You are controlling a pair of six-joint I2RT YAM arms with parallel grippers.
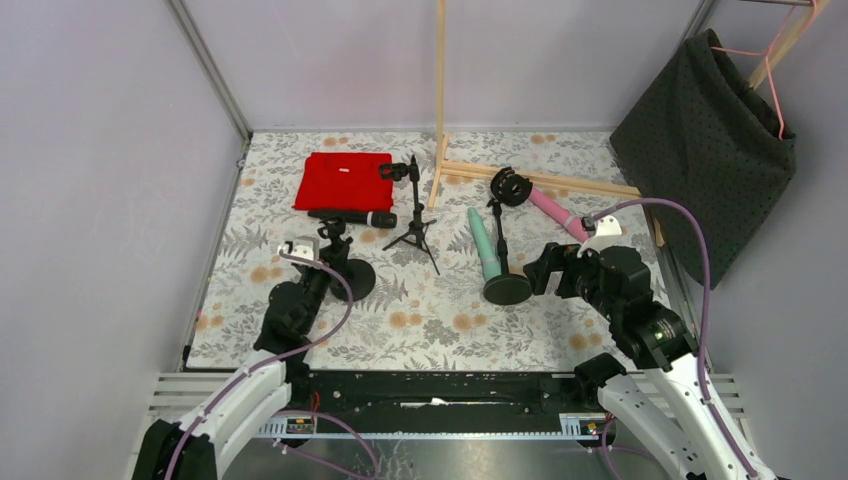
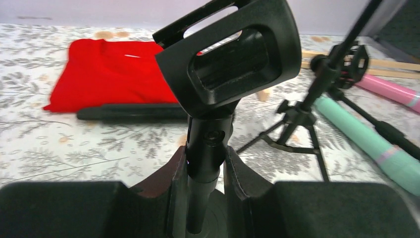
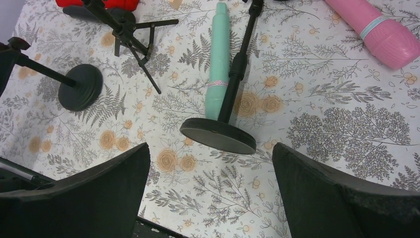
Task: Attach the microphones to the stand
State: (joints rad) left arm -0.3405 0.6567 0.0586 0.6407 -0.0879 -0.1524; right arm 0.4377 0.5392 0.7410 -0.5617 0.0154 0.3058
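The left tool (image 2: pixel 205 171) is clenched on the post of the left stand (image 2: pixel 233 59), just under its clip. The right tool (image 3: pixel 210 153) is released, fingers wide apart, near the middle stand's (image 3: pixel 218 135) round base. All three mics lie on the bench (image 3: pixel 346 124): the black mic (image 1: pixel 352 217) against the red cloth (image 1: pixel 340 180), the green mic (image 3: pixel 218 54) just beside the middle stand's post, and the pink mic (image 3: pixel 376 29) farther right.

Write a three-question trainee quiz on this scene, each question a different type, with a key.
1. True or false: the pink microphone sits in a stand's clip.
2. What is the left gripper shut on? A) the black microphone B) the left round-base stand, on its post below the clip C) the tripod stand
3. Fill in: the right gripper is ___ (open or shut).
Key: 1 false; 2 B; 3 open.
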